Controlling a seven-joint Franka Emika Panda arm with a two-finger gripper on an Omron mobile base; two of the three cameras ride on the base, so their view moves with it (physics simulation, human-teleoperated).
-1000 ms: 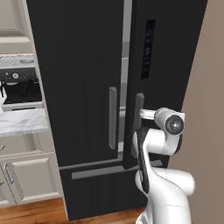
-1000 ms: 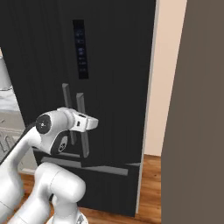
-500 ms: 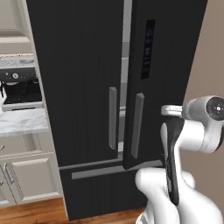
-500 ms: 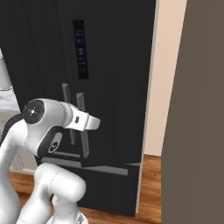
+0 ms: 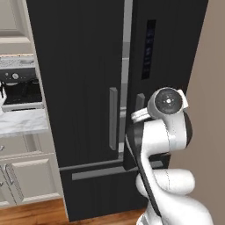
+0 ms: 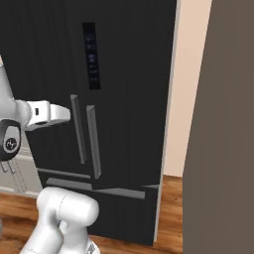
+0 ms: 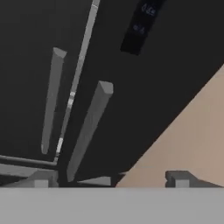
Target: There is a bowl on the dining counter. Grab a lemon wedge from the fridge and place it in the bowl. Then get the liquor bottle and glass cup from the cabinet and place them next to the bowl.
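The black fridge [image 5: 79, 66] fills the space ahead, with a narrow grey gap between its two upper doors. Its grey bar handles stand side by side, the left handle [image 6: 77, 129] and the right handle [image 6: 93, 141]. My white hand [image 6: 52, 113] hangs just left of them, a short way off the door. In the hand view my gripper [image 7: 109, 179] is open, its fingertips [image 7: 41, 179] wide apart with nothing between them. The right handle [image 7: 89, 127] slants above it. The bowl, dining counter, lemon wedge, liquor bottle, glass cup and cabinet are out of view.
A black coffee machine [image 5: 19, 90] sits on a marble wall counter [image 5: 22, 123] left of the fridge, above beige panelled fronts [image 5: 26, 180]. A beige wall [image 6: 191, 89] and a dark grey panel [image 6: 223, 124] close in the right side. Wood floor [image 6: 168, 208] lies below.
My hand has come off the right handle and drawn back to the left of both handles, and its jaws have opened. The arm's elbow has swung about.
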